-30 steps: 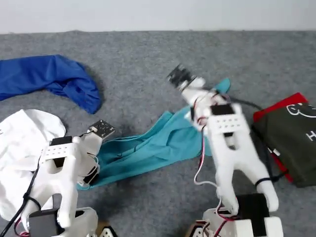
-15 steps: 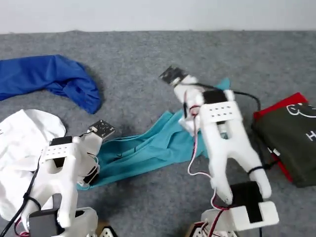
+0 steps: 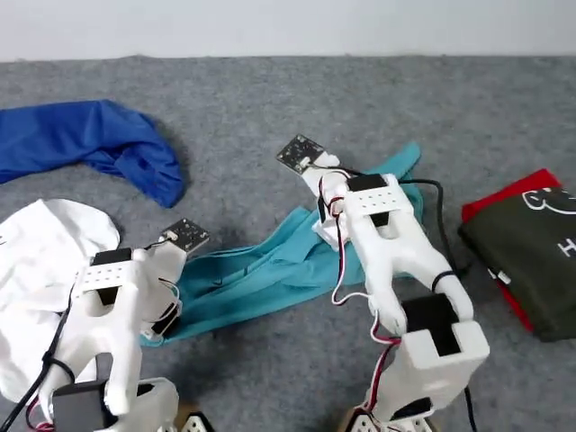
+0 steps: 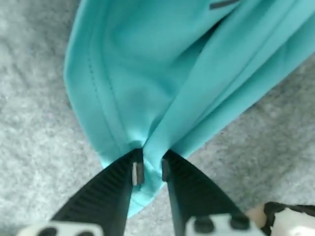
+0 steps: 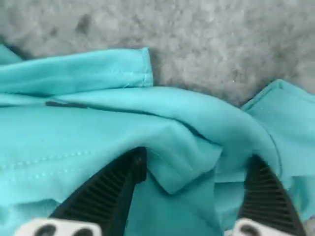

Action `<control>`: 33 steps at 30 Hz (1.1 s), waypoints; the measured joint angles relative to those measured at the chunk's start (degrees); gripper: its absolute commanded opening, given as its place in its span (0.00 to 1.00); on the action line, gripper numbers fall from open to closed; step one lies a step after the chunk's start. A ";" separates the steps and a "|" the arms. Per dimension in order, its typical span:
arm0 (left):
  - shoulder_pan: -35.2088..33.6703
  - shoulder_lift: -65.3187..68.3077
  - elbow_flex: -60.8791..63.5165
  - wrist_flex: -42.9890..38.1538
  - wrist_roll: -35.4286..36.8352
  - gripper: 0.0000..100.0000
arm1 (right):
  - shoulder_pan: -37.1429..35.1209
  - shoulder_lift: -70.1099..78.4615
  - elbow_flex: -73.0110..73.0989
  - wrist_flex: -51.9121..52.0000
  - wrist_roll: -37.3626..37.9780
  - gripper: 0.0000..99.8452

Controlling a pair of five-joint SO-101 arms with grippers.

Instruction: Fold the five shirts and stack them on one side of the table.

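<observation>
A teal shirt (image 3: pixel 270 270) lies stretched in a crumpled band across the middle of the grey table. My left gripper (image 4: pixel 147 169) is shut on the teal shirt (image 4: pixel 162 73), pinching a fold at its near left end; in the high view that arm (image 3: pixel 112 310) stands at the lower left. My right gripper (image 5: pixel 194 172) is open, its fingers (image 5: pixel 123 172) spread over folds of the teal shirt (image 5: pixel 98 128) near its far right end, and its arm (image 3: pixel 378 225) stretches over the cloth. A blue shirt (image 3: pixel 99 144) lies at the far left and a white shirt (image 3: pixel 36 261) at the left edge.
A dark green shirt (image 3: pixel 531 252) lies folded on a red one (image 3: pixel 517 193) at the right edge. Bare grey carpet (image 3: pixel 243 117) covers the far middle of the table. A white wall runs along the back.
The right arm has swung left over the teal shirt, its wrist now further toward the table's middle. The left arm and the shirt's left end have not moved.
</observation>
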 measured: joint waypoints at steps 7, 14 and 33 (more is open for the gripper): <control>0.00 0.00 0.00 0.00 0.00 0.07 | 0.26 -0.09 -4.40 3.52 0.00 0.02; 0.00 -0.09 0.00 0.00 0.00 0.07 | 0.79 -8.00 -13.80 16.00 0.00 0.01; 0.00 -0.09 -8.97 4.66 2.55 0.07 | 0.70 -38.59 -15.38 34.81 -0.18 0.01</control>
